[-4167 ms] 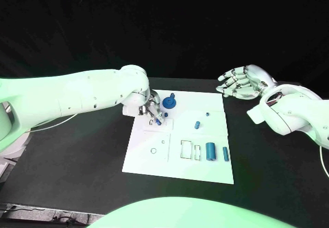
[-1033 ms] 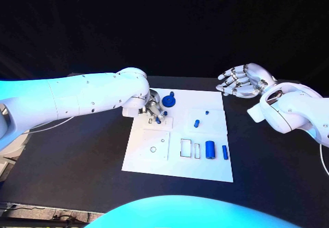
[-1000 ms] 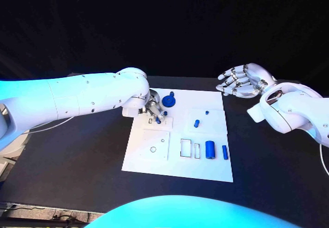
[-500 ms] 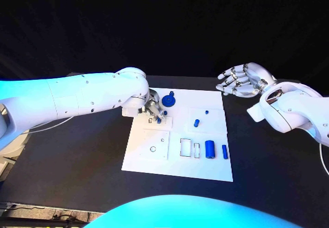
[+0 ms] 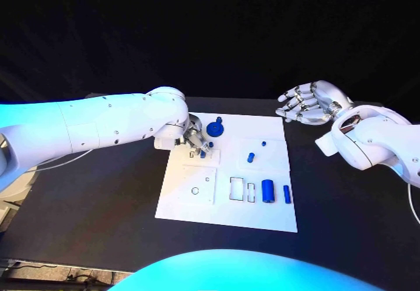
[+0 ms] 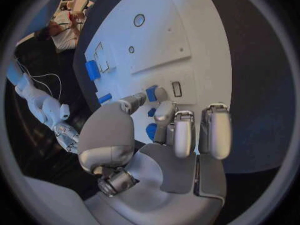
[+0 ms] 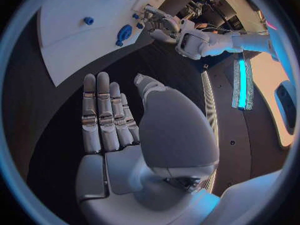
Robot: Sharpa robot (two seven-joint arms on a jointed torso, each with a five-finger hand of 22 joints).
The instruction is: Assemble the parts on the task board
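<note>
Our left hand's fingers (image 6: 156,94) pinch a small blue peg (image 6: 151,92) over the task board's (image 5: 263,218) far-left corner, beside the blue gear (image 5: 215,129); we judge the peg light, rigid and slick, best held by its sides. Our right hand (image 5: 310,103) hovers released, fingers apart, past the board's far-right corner above the black counter (image 5: 87,206). The left wrist view exposes the slot (image 6: 177,88) by the peg, which our head view barely resolves.
</note>
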